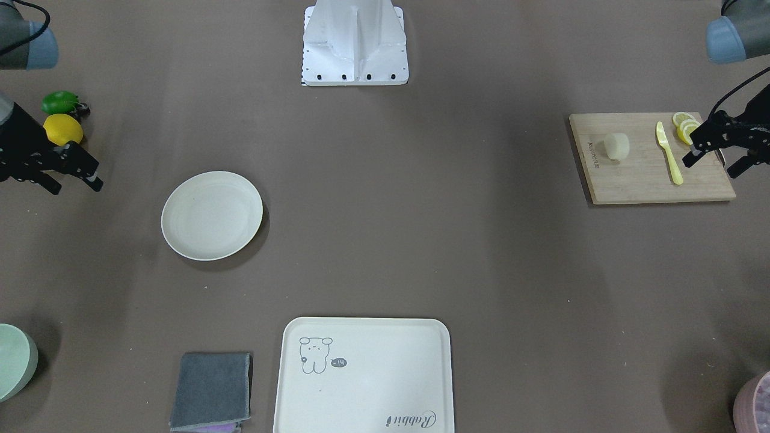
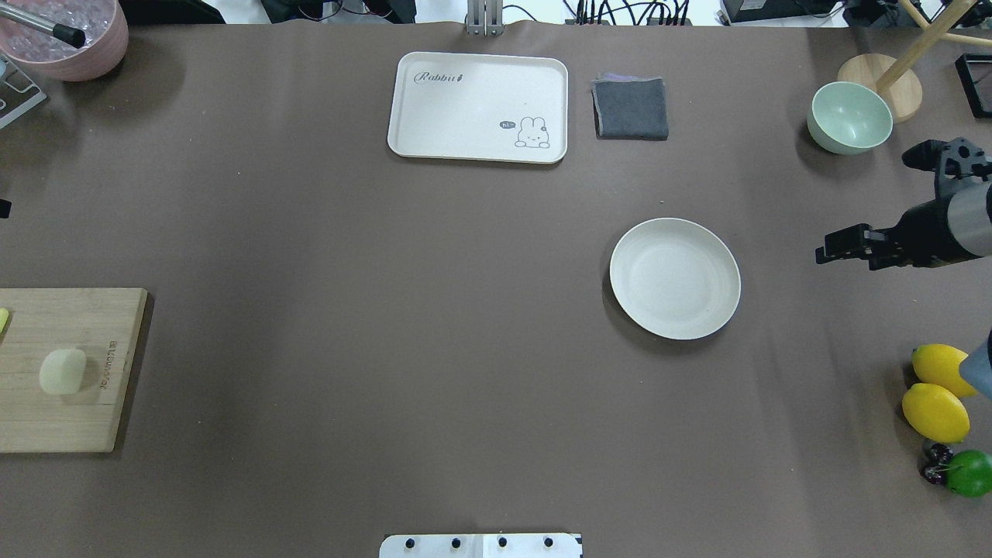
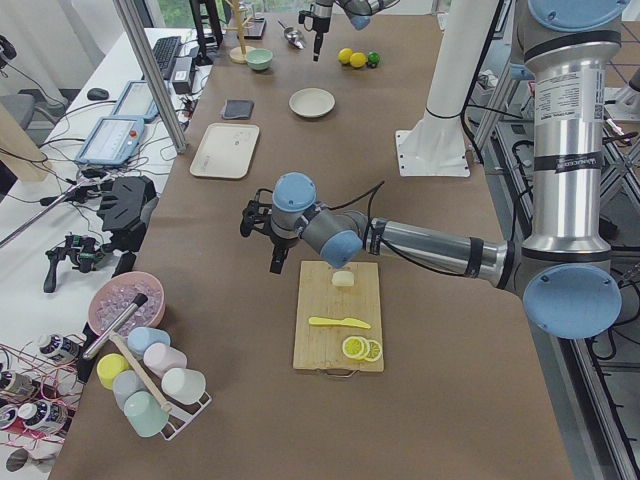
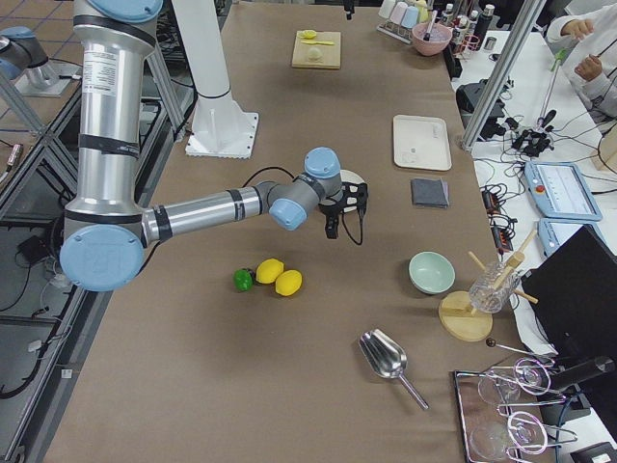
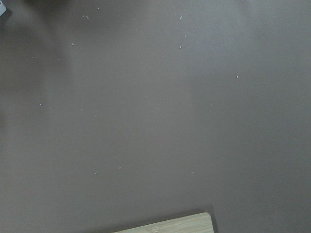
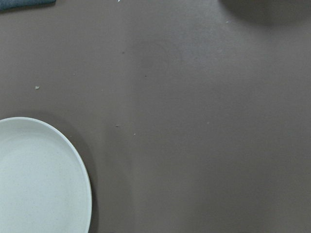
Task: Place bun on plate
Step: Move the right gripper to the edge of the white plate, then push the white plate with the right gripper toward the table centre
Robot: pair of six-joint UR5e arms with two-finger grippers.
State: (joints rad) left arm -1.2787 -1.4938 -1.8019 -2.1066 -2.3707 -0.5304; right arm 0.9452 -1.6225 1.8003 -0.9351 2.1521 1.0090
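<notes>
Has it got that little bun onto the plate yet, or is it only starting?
Only starting. Nothing looks done: the bun sits on the wooden cutting board, and the plate across the table is bare. In hand: the left gripper hovers open by the board, holding nothing. Left to do: grasp the bun, carry it across, set it on the plate.

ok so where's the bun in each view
front-facing: bun right, on the cutting board
overhead: bun at left edge
exterior left: bun centre, board's far end
exterior right: bun tiny, top centre
left wrist: not in it
right wrist: not in it
landmark: the cutting board
</notes>
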